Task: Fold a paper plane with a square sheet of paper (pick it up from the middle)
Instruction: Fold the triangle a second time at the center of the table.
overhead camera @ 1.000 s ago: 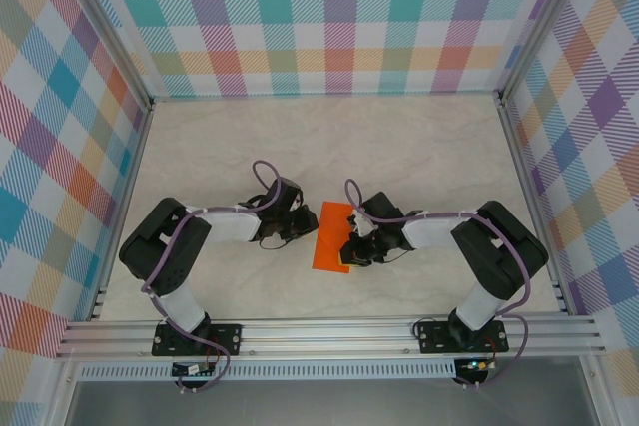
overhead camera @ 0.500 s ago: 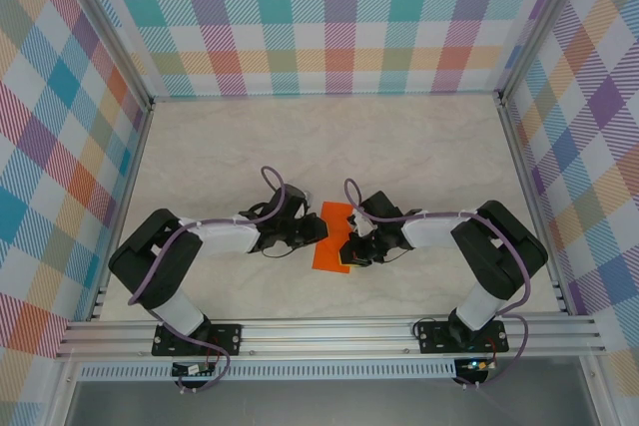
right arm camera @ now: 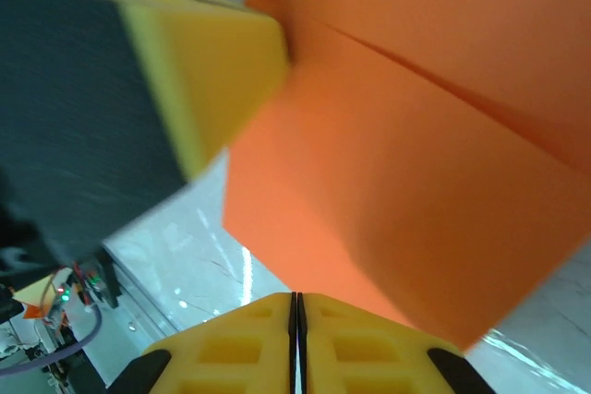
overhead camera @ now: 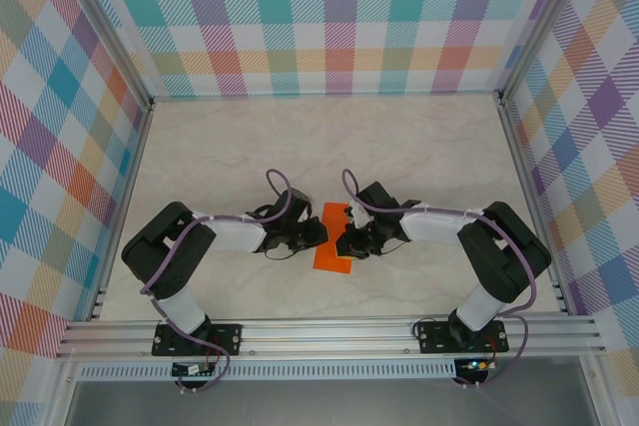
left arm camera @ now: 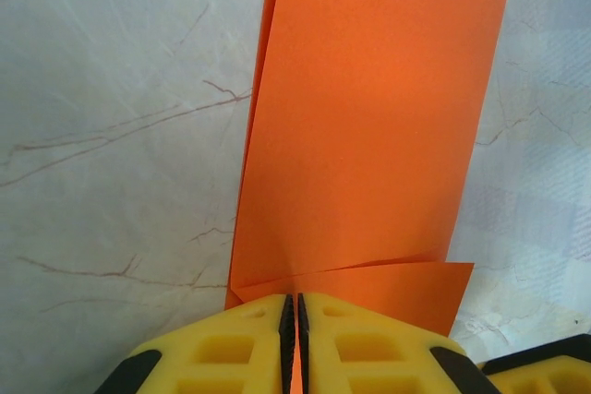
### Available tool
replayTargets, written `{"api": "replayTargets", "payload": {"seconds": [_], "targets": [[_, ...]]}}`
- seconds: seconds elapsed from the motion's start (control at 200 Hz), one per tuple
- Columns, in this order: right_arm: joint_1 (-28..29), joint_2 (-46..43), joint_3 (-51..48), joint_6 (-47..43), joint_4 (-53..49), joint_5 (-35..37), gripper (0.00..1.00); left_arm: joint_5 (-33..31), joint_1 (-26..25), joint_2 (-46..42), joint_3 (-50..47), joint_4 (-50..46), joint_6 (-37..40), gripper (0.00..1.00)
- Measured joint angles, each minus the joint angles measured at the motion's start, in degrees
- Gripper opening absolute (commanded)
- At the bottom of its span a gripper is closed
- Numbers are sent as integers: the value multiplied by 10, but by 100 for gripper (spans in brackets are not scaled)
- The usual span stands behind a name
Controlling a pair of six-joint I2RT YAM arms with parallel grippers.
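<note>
Plaid walls [overhead camera: 339, 17] box in a marbled table [overhead camera: 429, 147]. The paper [overhead camera: 332, 244], folded to a narrow double layer, lies at the centre of the top view. The left gripper [overhead camera: 316, 234] is pressing down near its left edge. The right gripper [overhead camera: 346, 242] has its jaws together at the right edge, but I cannot tell if it grips. This looks like an early fold being pressed; next, a corner must be brought to the crease.
</note>
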Motion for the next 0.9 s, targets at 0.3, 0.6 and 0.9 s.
{"api": "replayTargets", "payload": {"seconds": [0.3, 0.6, 0.9], "targets": [[4, 78, 35, 4, 8, -5, 13, -1, 0, 0, 0, -1, 0, 13], [5, 59, 10, 4, 20, -6, 15, -3, -1, 4, 5, -5, 0, 12], [9, 1, -57, 4, 18, -8, 15, -4, -1, 4, 5, -5, 0, 12]]}}
